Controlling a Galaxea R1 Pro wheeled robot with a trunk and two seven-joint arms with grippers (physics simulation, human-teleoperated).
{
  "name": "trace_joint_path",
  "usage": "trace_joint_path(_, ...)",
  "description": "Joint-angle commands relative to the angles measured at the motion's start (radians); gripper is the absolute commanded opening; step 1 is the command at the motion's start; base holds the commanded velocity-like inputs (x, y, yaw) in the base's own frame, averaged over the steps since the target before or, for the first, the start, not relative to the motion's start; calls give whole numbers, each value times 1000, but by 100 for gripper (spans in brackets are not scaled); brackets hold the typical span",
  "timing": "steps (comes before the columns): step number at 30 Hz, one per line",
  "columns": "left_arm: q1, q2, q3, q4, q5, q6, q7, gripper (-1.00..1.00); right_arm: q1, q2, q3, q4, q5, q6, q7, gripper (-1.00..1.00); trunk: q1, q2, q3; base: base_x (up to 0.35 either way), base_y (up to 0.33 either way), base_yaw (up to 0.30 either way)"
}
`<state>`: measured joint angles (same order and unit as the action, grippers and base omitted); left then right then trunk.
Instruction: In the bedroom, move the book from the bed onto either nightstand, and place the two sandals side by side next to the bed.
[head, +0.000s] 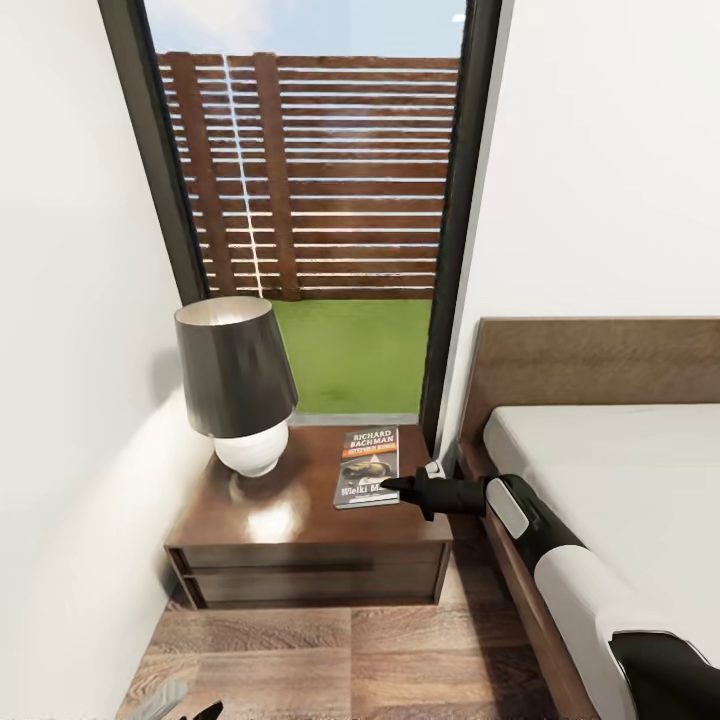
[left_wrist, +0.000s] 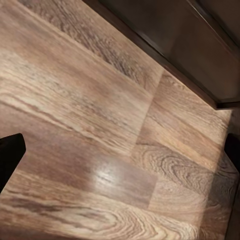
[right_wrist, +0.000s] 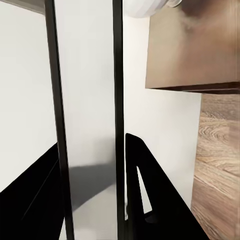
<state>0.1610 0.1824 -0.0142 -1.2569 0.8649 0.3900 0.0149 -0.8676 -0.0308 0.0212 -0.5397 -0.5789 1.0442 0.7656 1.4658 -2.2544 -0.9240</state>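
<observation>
Head view, right gripper (head: 393, 486): tip at book's near edge, spread unclear
Book (head: 367, 466): held in right gripper above nightstand (head: 290, 515), beside lamp (head: 237, 380)
Left wrist, floor (left_wrist: 90, 150): fingers (left_wrist: 9, 155) spread, nothing between
Right wrist, fingers (right_wrist: 142, 185): closed on the book

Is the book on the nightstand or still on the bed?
Neither: the book is held in the right gripper above the nightstand, cover up, beside the lamp.
</observation>
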Motion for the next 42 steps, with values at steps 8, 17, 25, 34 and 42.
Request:
trace_joint_path(8, 7, -2, 2, -10, 4, 1, 2, 100, -1, 0, 3, -1, -1, 3, 4, -100, 31, -57, -26, 0, 0, 0)
trace_joint_path(17, 9, -3, -1, 5, 3, -3, -9, 100, 1, 0, 3, 0, -2, -46, 5, -100, 35, -64, -29, 9, 0, 0)
trace_joint_path(25, 9, -8, -2, 37, 3, -10, -11, 100, 1, -1, 3, 0, -1, -51, 5, -100, 35, -64, -29, 222, 0, 0)
trace_joint_path(34, 9, -10, -2, 41, 4, -8, -11, 100, 0, 2, 5, 1, 0, -46, 0, -100, 35, -64, -29, 239, 0, 0)
trace_joint_path(42, 9, -11, -3, 28, 68, 2, 0, 100, -2, 2, 6, 3, 13, -38, 1, -100, 58, -106, -48, 29, 0, 0)
